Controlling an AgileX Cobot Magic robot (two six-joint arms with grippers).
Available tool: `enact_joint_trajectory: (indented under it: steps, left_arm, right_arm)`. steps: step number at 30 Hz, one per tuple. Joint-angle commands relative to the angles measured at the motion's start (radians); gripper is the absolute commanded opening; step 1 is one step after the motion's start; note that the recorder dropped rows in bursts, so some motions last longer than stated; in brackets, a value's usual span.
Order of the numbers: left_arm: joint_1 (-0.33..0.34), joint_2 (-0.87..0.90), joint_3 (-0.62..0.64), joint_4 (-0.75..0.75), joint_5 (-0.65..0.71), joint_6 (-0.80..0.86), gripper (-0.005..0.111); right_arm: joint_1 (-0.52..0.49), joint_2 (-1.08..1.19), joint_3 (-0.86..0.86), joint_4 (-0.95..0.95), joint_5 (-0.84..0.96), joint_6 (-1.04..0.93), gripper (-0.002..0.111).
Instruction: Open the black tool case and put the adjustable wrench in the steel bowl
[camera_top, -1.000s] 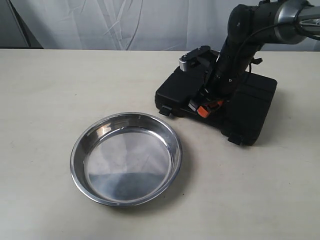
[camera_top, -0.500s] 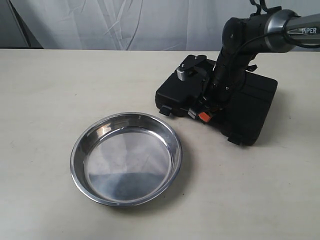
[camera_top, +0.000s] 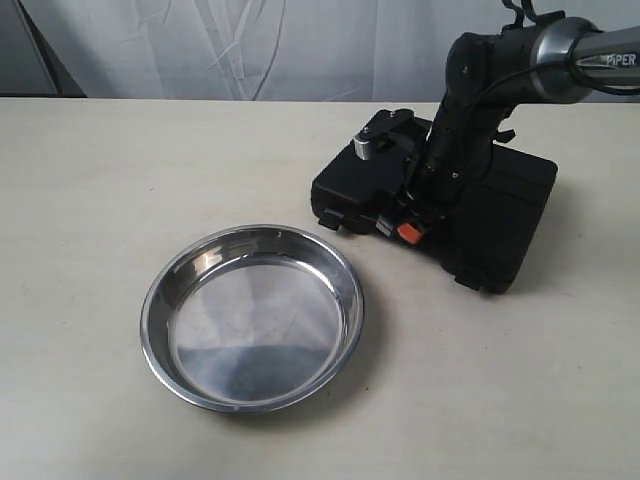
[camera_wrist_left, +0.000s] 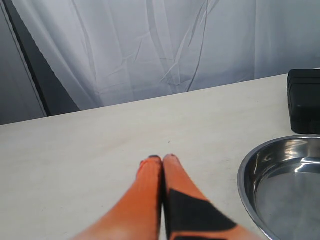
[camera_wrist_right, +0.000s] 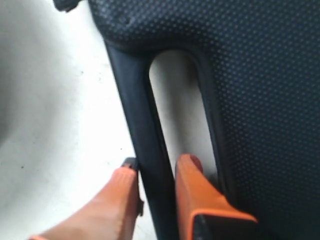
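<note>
The black tool case (camera_top: 505, 210) lies closed on the table at the right, so the adjustable wrench is hidden. My right gripper (camera_top: 405, 228) is down at the case's front edge. In the right wrist view the right gripper (camera_wrist_right: 159, 167) straddles the bar of the cut-out handle (camera_wrist_right: 142, 125), one orange finger outside it and one inside the slot, both pressed against it. The steel bowl (camera_top: 252, 316) sits in front and to the left, with nothing in it. My left gripper (camera_wrist_left: 162, 159) is shut and holds nothing, over bare table beside the bowl's rim (camera_wrist_left: 245, 175).
Two small latches (camera_top: 330, 222) (camera_top: 468, 281) stick out of the case's front edge. A white curtain (camera_top: 250, 45) hangs behind the table. A corner of the case (camera_wrist_left: 304, 100) shows in the left wrist view.
The right arm has shifted slightly lower onto the case's handle over the last second. It is still moving; the case and bowl stay put.
</note>
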Motion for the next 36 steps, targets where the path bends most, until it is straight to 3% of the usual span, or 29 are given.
enact_joint_trajectory:
  steps: [1,16,36]
  left_arm:
    - [-0.004,0.004,-0.002,-0.004,-0.003,-0.005,0.000]
    - [-0.004,0.004,-0.002,-0.004,-0.003,-0.005,0.000]
    - [-0.004,0.004,-0.002,-0.004,-0.003,-0.005,0.000]
  right_arm:
    - [-0.007,-0.065,0.003,0.010,0.041,0.014,-0.001]
    - [-0.007,-0.250,0.003,-0.038,0.054,0.018,-0.001]
    - [-0.009,-0.335,0.003,-0.714,-0.148,0.416,-0.001]
